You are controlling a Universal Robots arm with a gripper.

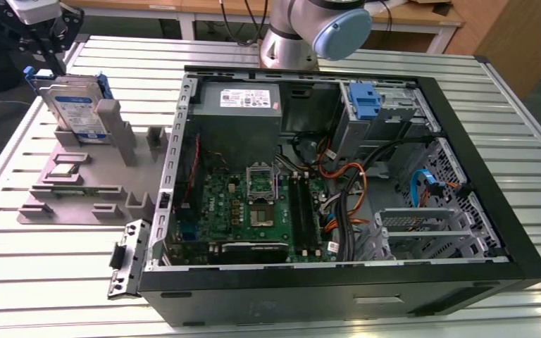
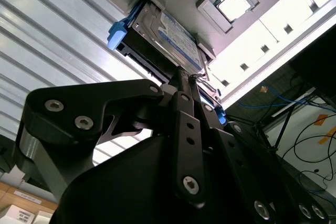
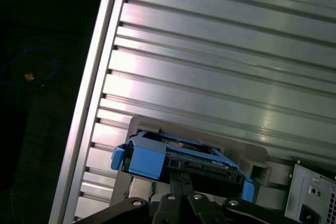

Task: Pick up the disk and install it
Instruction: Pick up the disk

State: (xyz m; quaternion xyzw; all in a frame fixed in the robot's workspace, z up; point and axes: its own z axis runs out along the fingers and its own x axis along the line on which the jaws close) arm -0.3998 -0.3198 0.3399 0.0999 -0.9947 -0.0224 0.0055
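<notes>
— Gripper (image 2: 184, 74) poised over the parts stand, fingers drawn close together with hardly a gap, tips at the upper edge of the disk (image 2: 173, 35). Is it gripping?

— Can't say. In both wrist views the tips meet that edge. Whether they pinch the blue carrier or merely touch it isn't visible.

— Which way does the disk lie from it?

— Directly beneath. In the exterior view the gripper (image 1: 53, 60) hangs at the top of the disk (image 1: 71, 105), which stands upright on edge with its labelled face to the camera and the blue frame around it. By my reading its long axis runs up and down, pointing at the fingers, and the only free way out of its slot is upward.

— What holds it?

— A slot in the grey stand (image 1: 120, 176), which rests on the slatted metal table (image 1: 36, 282). The disk is not yet lifted out.

— And beyond?

— The open computer case (image 1: 346, 278), well apart toward the exterior view's right, has its side panel off and the motherboard exposed. A bare blue bracket (image 1: 365, 98) sits in a bay at its far corner.
</notes>
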